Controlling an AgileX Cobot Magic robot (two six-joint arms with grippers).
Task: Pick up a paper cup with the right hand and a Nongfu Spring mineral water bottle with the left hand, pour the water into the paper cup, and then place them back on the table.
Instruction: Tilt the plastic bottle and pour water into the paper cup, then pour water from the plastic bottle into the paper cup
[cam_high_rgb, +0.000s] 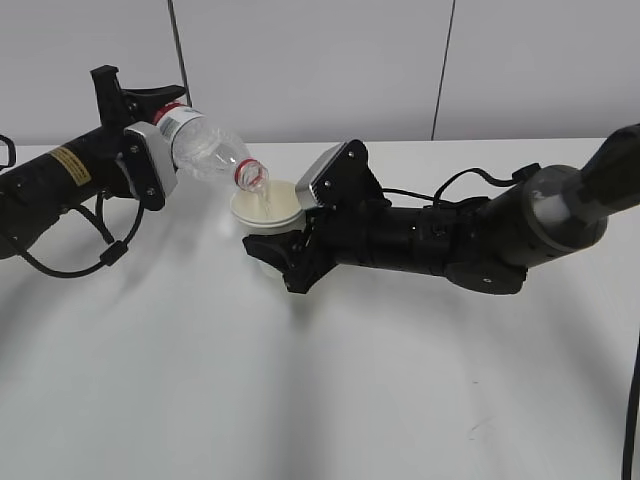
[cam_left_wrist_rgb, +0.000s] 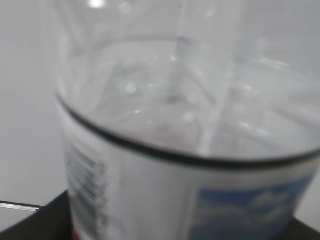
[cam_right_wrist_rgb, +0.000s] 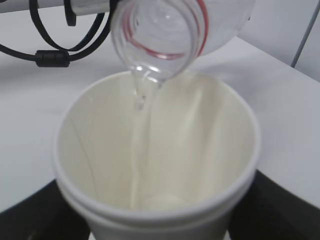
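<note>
My left gripper (cam_high_rgb: 150, 120) is shut on the Nongfu Spring bottle (cam_high_rgb: 205, 148), which is tilted with its open mouth down to the right, over the paper cup (cam_high_rgb: 266, 206). A thin stream of water runs from the mouth into the cup (cam_right_wrist_rgb: 155, 165). My right gripper (cam_high_rgb: 285, 245) is shut on the cup and holds it just above the table (cam_high_rgb: 320, 400). In the left wrist view the bottle (cam_left_wrist_rgb: 175, 125) fills the frame, with its label at the bottom. In the right wrist view the bottle's mouth (cam_right_wrist_rgb: 160, 30) hangs over the cup's rim.
The left arm's loose black cables (cam_high_rgb: 105, 235) hang down to the table at the left. A small dark scratch mark (cam_high_rgb: 478, 428) lies at the front right. A black cable (cam_high_rgb: 634, 420) runs down the right edge.
</note>
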